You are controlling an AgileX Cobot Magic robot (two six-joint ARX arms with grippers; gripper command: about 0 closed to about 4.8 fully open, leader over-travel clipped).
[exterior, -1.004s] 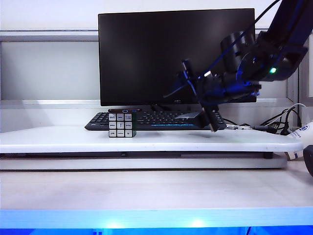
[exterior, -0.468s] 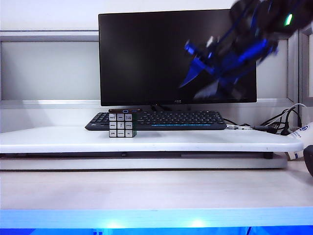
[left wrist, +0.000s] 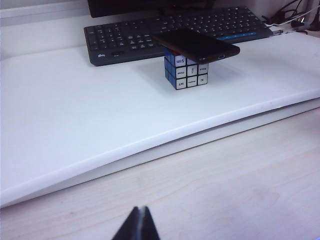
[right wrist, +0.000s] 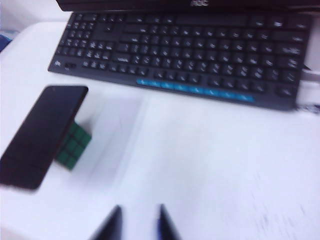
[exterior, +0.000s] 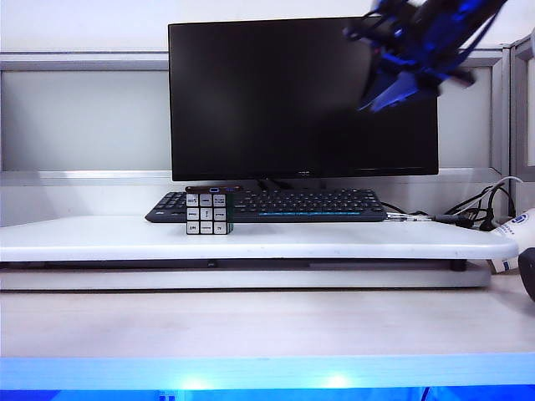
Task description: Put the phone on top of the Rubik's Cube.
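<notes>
— White raised desk board (exterior: 334, 241) fills our view, with a long black keyboard (exterior: 276, 205) and a dark flat monitor (exterior: 301, 96) behind it. Where do we see the phone?

— We see the thin flat black phone (left wrist: 196, 44) lying on top of the small black-framed Rubik's Cube (left wrist: 187, 71) with pale tiles, overhanging it on both ends. Both sit just in front of the keyboard's left end.

— And our grippers?

— Our right gripper (right wrist: 138, 223) is high up before the monitor's upper right corner, blurred; its two fingertips stand a little apart with nothing between them. Our left gripper (left wrist: 139, 225) hangs low over the pale wooden table (left wrist: 240, 190), fingertips pressed together, holding nothing.
</notes>
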